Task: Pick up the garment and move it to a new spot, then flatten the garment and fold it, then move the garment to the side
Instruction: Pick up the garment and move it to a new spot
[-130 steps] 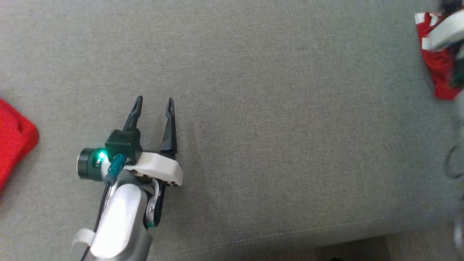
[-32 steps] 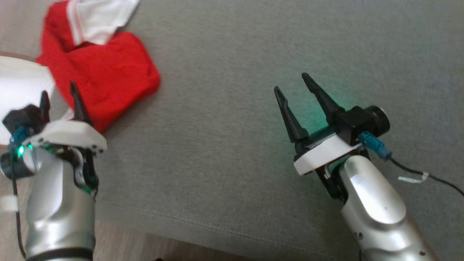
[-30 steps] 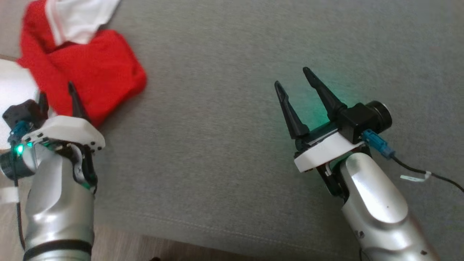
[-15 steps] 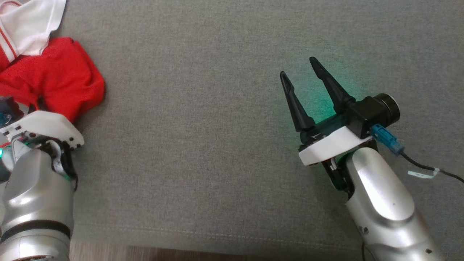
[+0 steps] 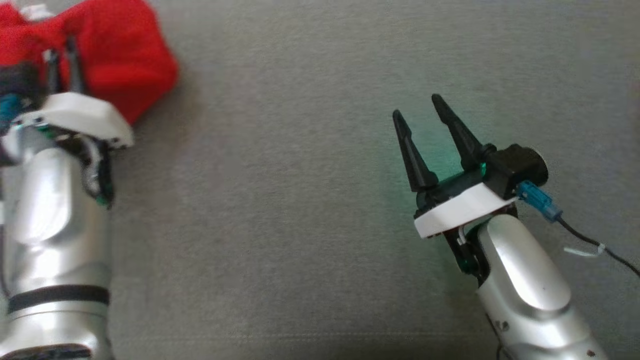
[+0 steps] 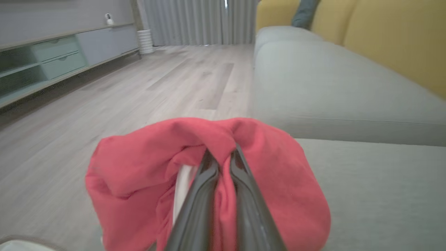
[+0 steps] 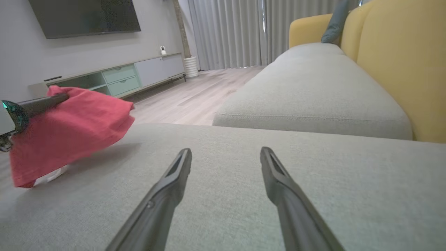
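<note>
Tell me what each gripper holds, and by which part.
The left gripper pinches the jersey by a bunched red fold; the right gripper holds nothing.

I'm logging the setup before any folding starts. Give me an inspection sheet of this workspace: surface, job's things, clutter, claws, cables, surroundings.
Surface: grey sofa cushion, smooth, seam along its near edge.
Job's things: red garment, bunched at the cushion's left end, with a bit of white showing beneath it.
Clutter: nothing seen on the cushion.
Claws: left claw shut on the garment's top fold, which is raised; right claw open above the cushion, apart from the garment.
Cables: black cable with a blue plug trails from the right wrist.
Surroundings: wooden floor, low cabinet, television, grey curtains, yellow backrest.
</note>
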